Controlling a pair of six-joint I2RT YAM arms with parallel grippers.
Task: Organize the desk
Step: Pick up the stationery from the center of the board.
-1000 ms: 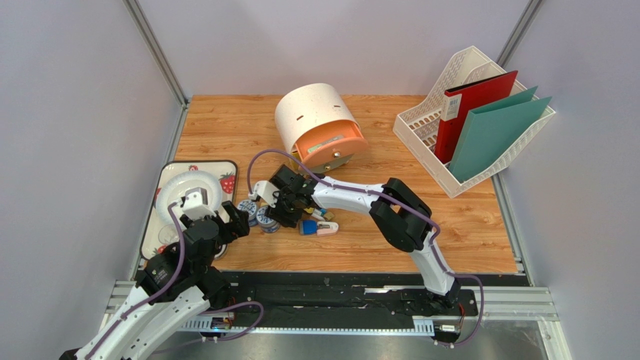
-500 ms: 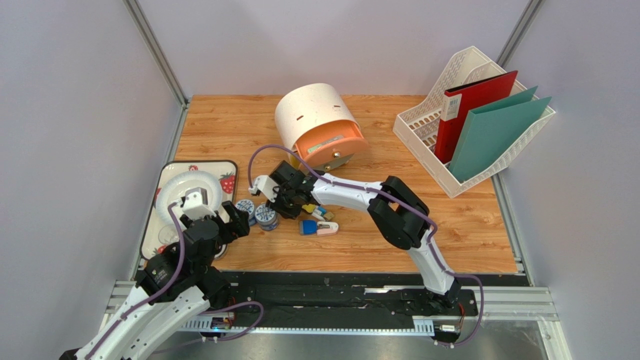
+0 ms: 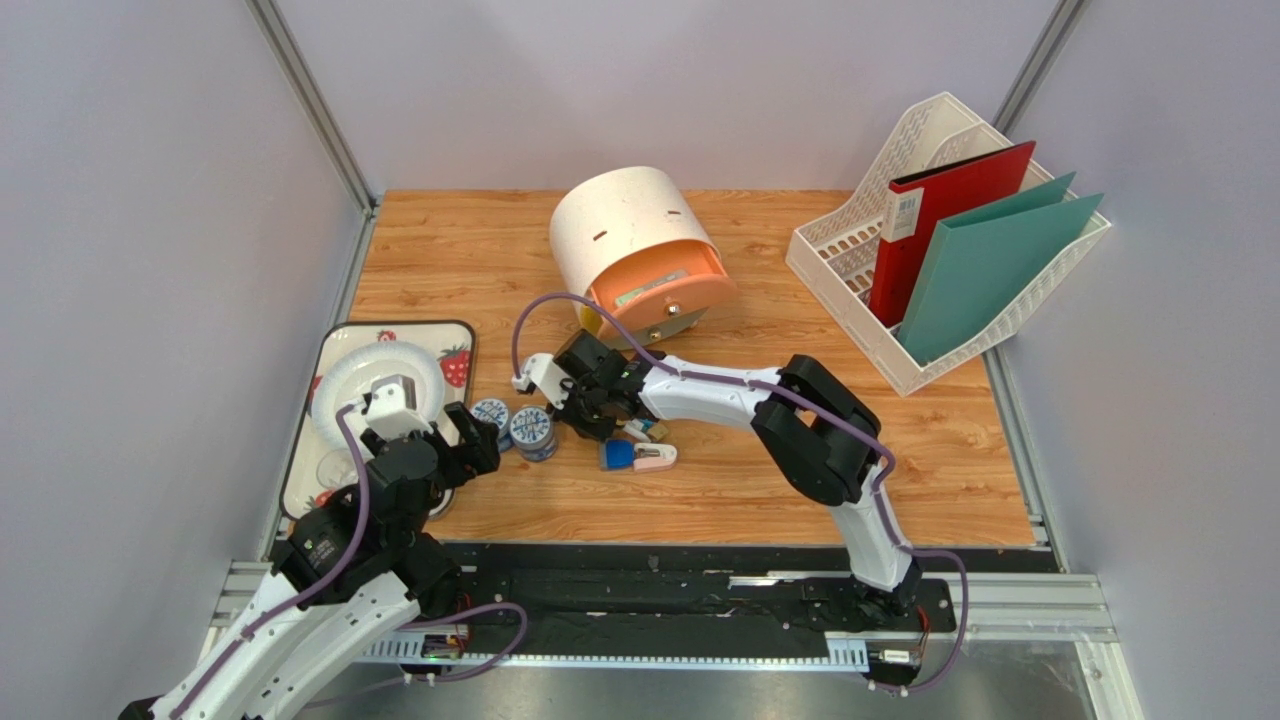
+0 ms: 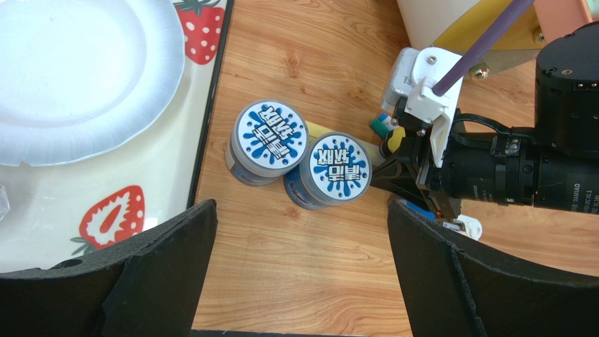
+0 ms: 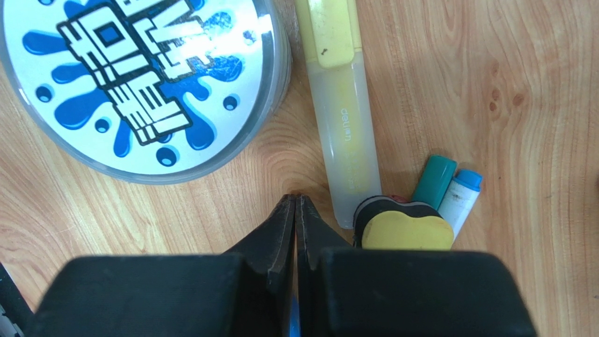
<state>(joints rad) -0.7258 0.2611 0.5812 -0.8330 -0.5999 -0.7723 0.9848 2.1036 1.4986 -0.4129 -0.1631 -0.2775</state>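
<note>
The desk (image 3: 451,255) is a light wood-grain top. Two round tins with blue splash labels (image 4: 269,137) (image 4: 339,167) stand side by side near the tray. My right gripper (image 5: 295,200) is shut with nothing seen between its tips. It hovers low over the wood, just right of the nearer tin (image 5: 140,77) and left of a yellow highlighter (image 5: 341,119). Beside it lie a teal cap (image 5: 434,180), a blue-capped marker (image 5: 464,193) and a yellow-and-black piece (image 5: 404,228). My left gripper (image 4: 302,281) is open over bare wood, short of the tins.
A strawberry-print tray (image 3: 451,338) with a white plate (image 3: 376,375) sits at the left edge. A cream cylinder with an orange drawer (image 3: 631,240) stands behind the clutter. A white file rack (image 3: 842,255) with red and green folders is at the back right.
My right gripper's jaws have closed from partly open to shut, and the gripper has shifted a little to the right. The left arm has not moved.
</note>
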